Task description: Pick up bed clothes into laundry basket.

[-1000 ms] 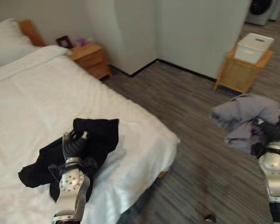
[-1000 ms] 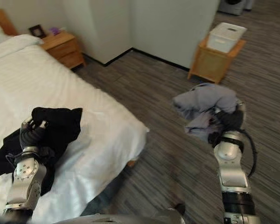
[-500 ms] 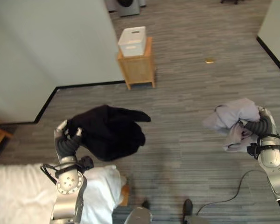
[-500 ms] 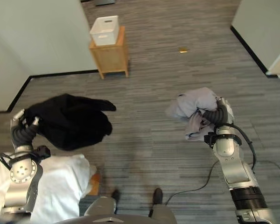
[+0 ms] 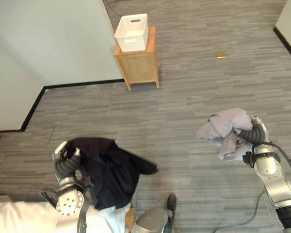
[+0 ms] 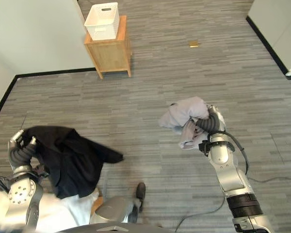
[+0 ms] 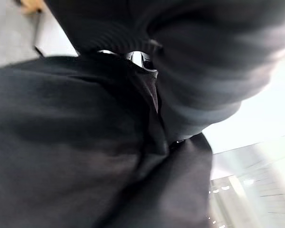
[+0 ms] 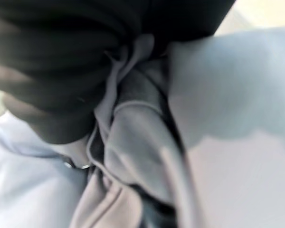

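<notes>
Left hand (image 5: pixel 66 160) down at 7 o'clock has its fingers curled tight into a black garment (image 5: pixel 111 170), which hangs off it above the floor. Right hand (image 5: pixel 254 138) at 4 o'clock is clenched round a bunched grey garment (image 5: pixel 223 127). White laundry basket (image 5: pixel 132 32) sits way off at 12 o'clock on a wooden stand (image 5: pixel 138 65).

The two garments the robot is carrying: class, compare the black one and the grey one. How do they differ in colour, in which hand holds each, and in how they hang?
The black garment is dark; the grey garment is pale lilac-grey. The black garment is gripped by the left hand, the grey garment by the right hand. The black garment drapes down in a long flap; the grey garment is bunched in a tight bundle. Both are held clear of the floor.
</notes>
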Motion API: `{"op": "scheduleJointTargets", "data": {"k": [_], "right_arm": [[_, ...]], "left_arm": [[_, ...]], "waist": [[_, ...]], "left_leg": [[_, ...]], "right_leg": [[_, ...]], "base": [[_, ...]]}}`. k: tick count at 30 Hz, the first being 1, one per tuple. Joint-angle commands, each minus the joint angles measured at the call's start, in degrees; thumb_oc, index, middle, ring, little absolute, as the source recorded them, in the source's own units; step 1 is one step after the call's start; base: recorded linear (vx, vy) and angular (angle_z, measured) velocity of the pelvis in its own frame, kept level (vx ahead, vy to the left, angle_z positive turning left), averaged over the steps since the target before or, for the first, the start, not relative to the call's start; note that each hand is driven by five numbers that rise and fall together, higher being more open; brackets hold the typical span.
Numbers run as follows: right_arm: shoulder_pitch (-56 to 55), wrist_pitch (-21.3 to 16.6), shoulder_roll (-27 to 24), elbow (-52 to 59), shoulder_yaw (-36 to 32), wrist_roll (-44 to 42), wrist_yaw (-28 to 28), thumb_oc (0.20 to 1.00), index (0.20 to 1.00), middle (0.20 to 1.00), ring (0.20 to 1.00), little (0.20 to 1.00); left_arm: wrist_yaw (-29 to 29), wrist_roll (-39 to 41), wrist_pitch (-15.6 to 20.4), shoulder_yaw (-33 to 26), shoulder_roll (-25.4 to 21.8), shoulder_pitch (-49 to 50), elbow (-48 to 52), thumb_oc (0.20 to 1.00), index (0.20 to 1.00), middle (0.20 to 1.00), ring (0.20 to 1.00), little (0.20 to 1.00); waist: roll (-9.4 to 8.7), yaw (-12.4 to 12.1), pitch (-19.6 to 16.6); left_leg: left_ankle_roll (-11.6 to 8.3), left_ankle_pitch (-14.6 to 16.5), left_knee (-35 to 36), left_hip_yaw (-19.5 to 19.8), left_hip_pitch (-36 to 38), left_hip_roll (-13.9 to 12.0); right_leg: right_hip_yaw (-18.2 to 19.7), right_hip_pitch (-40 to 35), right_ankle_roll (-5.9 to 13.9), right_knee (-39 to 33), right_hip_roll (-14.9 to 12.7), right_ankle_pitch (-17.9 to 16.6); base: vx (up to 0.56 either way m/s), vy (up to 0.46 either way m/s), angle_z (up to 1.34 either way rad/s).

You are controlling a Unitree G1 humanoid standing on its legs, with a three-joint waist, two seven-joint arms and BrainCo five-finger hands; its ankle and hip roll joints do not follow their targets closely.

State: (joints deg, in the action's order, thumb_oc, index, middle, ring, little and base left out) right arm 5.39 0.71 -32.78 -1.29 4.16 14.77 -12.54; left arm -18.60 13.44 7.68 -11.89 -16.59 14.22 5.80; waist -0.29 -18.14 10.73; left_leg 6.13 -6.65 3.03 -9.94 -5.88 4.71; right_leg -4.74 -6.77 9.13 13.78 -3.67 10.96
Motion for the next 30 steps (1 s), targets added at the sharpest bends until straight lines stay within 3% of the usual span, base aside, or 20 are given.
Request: {"op": "scheduleJointTargets", "data": {"k": [1,2,3,5,6,7,8,9,11,12,15,17,18,20,21,23,24,27,29,30], "right_arm": [[2.42,-2.17,-0.96,2.35,-3.68,2.64,-0.03,0.200,0.200,0.200,0.200,0.200],[1.86,-2.43,-0.92,2.89,-4.95,2.69,-0.69,0.200,0.200,0.200,0.200,0.200],[1.74,-2.44,-1.08,2.96,-5.12,2.68,-0.68,0.200,0.200,0.200,0.200,0.200],[0.87,-2.36,-1.28,3.71,-6.33,2.41,-1.08,0.200,0.200,0.200,0.200,0.200],[0.44,-2.29,-1.40,4.03,-6.95,2.36,-1.23,0.200,0.200,0.200,0.200,0.200],[-0.52,-2.14,-1.58,4.71,-7.85,2.18,-1.41,0.200,0.200,0.200,0.200,0.200],[-0.61,-2.13,-1.55,4.76,-7.92,2.16,-1.40,0.200,0.200,0.200,0.200,0.200],[-0.82,-2.17,-1.58,4.80,-8.27,2.02,-1.70,0.200,0.200,0.200,0.200,0.200],[-0.72,-2.26,-1.70,5.15,-9.33,1.66,-2.88,0.200,0.200,0.200,0.200,0.200],[-0.09,-2.46,-2.23,5.15,-10.09,1.34,-4.23,0.200,0.200,0.200,0.200,0.200],[0.78,-2.50,-3.53,4.94,-10.19,0.87,-4.74,0.200,0.200,0.200,0.200,0.200],[0.77,-2.45,-2.80,4.66,-9.58,0.43,-4.08,0.200,0.200,0.200,0.200,0.200],[0.48,-2.62,-2.91,4.69,-9.55,0.36,-3.94,0.200,0.200,0.200,0.200,0.200],[0.48,-2.98,-3.65,5.04,-9.00,0.18,-4.24,0.200,0.200,0.200,0.200,0.200],[0.71,-3.03,-4.05,5.09,-9.02,0.06,-4.36,0.200,0.200,0.200,0.200,0.200],[1.71,-2.86,-4.77,5.27,-9.13,-0.31,-5.06,0.200,0.200,0.200,0.200,0.200],[2.48,-2.85,-5.23,5.15,-9.18,-1.03,-5.62,0.200,0.200,0.200,0.200,0.200],[2.50,-2.67,-5.50,5.15,-9.43,-0.97,-5.45,0.200,0.200,0.200,0.200,0.200],[2.43,-2.62,-6.06,5.34,-9.59,-0.67,-4.97,0.200,0.200,0.200,0.200,0.200],[2.35,-2.57,-6.40,5.16,-9.32,-0.35,-4.86,0.200,0.200,0.200,0.200,0.200]], "left_arm": [[1.42,1.80,1.41,-0.13,-4.83,-0.61,1.90,0.200,0.200,0.200,0.200,0.200],[1.82,1.36,1.11,1.32,-5.48,-1.52,1.43,0.200,0.200,0.200,0.200,0.200],[1.80,1.34,1.11,1.50,-5.37,-1.68,1.34,0.200,0.200,0.200,0.200,0.200],[2.67,1.55,1.16,2.86,-5.66,-2.49,1.70,0.200,0.200,0.200,0.200,0.200],[3.10,1.74,1.26,3.55,-5.80,-2.75,2.00,0.200,0.200,0.200,0.200,0.200],[3.94,1.92,1.16,5.12,-5.67,-3.31,2.04,0.200,0.200,0.200,0.200,0.200],[3.96,1.92,1.15,5.18,-5.72,-3.33,2.00,0.200,0.200,0.200,0.200,0.200],[4.20,1.83,1.12,5.92,-5.75,-3.75,1.73,0.200,0.200,0.200,0.200,0.200],[4.23,1.62,1.00,7.07,-5.81,-5.25,0.76,0.200,0.200,0.200,0.200,0.200],[3.75,1.08,1.18,7.64,-6.18,-6.60,-0.42,0.200,0.200,0.200,0.200,0.200],[3.96,1.15,1.39,8.41,-6.46,-7.83,-1.12,0.200,0.200,0.200,0.200,0.200],[3.75,1.15,1.14,8.93,-5.26,-7.57,-2.04,0.200,0.200,0.200,0.200,0.200],[4.34,1.52,0.95,9.41,-4.84,-7.37,-2.23,0.200,0.200,0.200,0.200,0.200],[4.49,3.00,0.84,9.83,-4.08,-7.28,-2.17,0.200,0.200,0.200,0.200,0.200],[4.75,3.79,0.91,10.02,-3.90,-7.53,-2.41,0.200,0.200,0.200,0.200,0.200],[4.84,4.61,0.76,10.53,-3.93,-7.92,-1.91,0.200,0.200,0.200,0.200,0.200],[5.05,6.14,0.79,10.98,-3.59,-8.09,-1.41,0.200,0.200,0.200,0.200,0.200],[5.49,6.83,0.96,10.95,-3.14,-7.54,-0.85,0.200,0.200,0.200,0.200,0.200],[5.83,7.43,0.85,10.59,-2.81,-6.52,-0.55,0.200,0.200,0.200,0.200,0.200],[5.81,7.35,0.78,10.63,-2.29,-5.73,-0.37,0.200,0.200,0.200,0.200,0.200]], "waist": [[-2.15,-0.52,-2.77],[0.74,1.54,-2.50],[0.69,2.04,-2.46],[1.79,3.86,-1.59],[2.13,4.81,-1.11],[1.33,7.72,-0.61],[1.51,8.09,-0.62],[0.93,9.30,-0.21],[-0.04,11.59,0.45],[-0.56,12.95,0.84],[-1.35,13.47,0.58],[-1.95,14.26,-0.46],[-1.97,14.21,-0.57],[-2.28,12.98,1.09],[-3.33,12.66,1.94],[-4.50,11.18,3.32],[-4.82,9.67,4.07],[-5.25,8.71,3.90],[-4.33,8.02,2.79],[-3.89,7.62,2.26]], "left_leg": [[-1.05,2.23,1.54,4.60,-0.57,2.00],[-1.31,2.90,1.97,8.12,2.02,-0.75],[-1.32,3.09,1.97,8.75,1.84,-0.40],[-1.99,4.14,1.97,12.66,3.68,-1.56],[-2.45,4.79,1.97,14.26,4.78,-2.05],[-3.68,6.77,1.97,18.08,6.90,-2.00],[-3.73,7.11,1.97,18.57,7.17,-2.20],[-4.26,8.14,1.97,20.48,8.22,-2.07],[-5.56,10.54,1.97,23.28,10.73,-2.66],[-7.48,12.38,1.97,24.87,13.07,-4.64],[-8.24,15.27,1.97,26.02,15.20,-6.95],[-9.78,15.14,0.57,25.40,18.20,-10.96],[-10.37,14.28,-4.16,24.27,17.03,-11.40],[-11.27,9.25,-20.80,22.39,10.09,-9.75],[-10.48,7.44,-27.21,20.77,6.09,-8.34],[-9.31,7.43,-34.33,15.34,-0.83,-8.74],[-8.68,10.93,-33.12,12.19,-5.62,-8.70],[-8.48,10.96,-27.58,10.83,-8.64,-6.70],[-8.33,9.41,-17.51,9.62,-8.82,-6.54],[-8.50,6.75,-11.83,9.07,-7.90,-6.24]], "right_leg": [[-1.09,2.68,5.64,12.49,0.59,-15.25],[0.71,9.73,4.49,18.11,2.63,-15.68],[0.14,10.27,4.45,19.36,2.24,-14.89],[-0.46,14.76,1.74,18.08,-0.46,-12.14],[0.32,17.43,0.21,15.05,-1.14,-11.18],[1.21,19.17,-1.17,6.52,-0.93,-9.15],[0.67,18.35,-1.23,5.78,-0.83,-8.98],[1.80,18.76,-1.23,-1.37,-0.44,-9.90],[2.28,22.04,0.53,-11.82,-0.77,-14.96],[-1.29,23.84,2.45,-17.24,-1.01,-19.39],[-4.32,23.48,2.16,-17.99,-1.97,-19.88],[-4.14,20.36,1.25,-17.02,-1.13,-20.38],[-4.47,18.50,0.62,-16.95,-0.94,-20.08],[-4.98,14.22,-1.26,-16.85,-0.49,-18.98],[-5.28,12.89,-2.24,-17.13,-1.20,-18.57],[-5.66,9.93,-3.57,-17.66,-1.66,-16.52],[-5.90,7.14,-3.64,-18.07,-1.90,-14.11],[-5.84,5.50,-3.22,-18.22,-2.41,-12.63],[-5.63,3.43,-2.77,-18.50,-1.23,-10.49],[-5.55,2.31,-2.72,-18.58,-0.81,-9.42]], "base": [[0.55,-0.032,0.43],[0.41,-0.033,0.73],[0.37,-0.057,0.65],[0.32,-0.101,0.37],[0.62,-0.221,0.93],[0.50,-0.167,1.60],[0.55,-0.206,1.62],[0.46,-0.176,1.51],[0.69,-0.272,1.29],[0.55,-0.213,1.55],[0.46,-0.234,1.33],[0.54,-0.279,0.80],[0.50,-0.228,0.28],[0.37,-0.194,-0.19],[0.27,-0.205,-0.28],[0.36,-0.208,-0.11],[0.38,-0.133,-0.12],[0.36,-0.015,0.02],[0.48,0.087,0.03],[0.52,0.127,0.01]]}}
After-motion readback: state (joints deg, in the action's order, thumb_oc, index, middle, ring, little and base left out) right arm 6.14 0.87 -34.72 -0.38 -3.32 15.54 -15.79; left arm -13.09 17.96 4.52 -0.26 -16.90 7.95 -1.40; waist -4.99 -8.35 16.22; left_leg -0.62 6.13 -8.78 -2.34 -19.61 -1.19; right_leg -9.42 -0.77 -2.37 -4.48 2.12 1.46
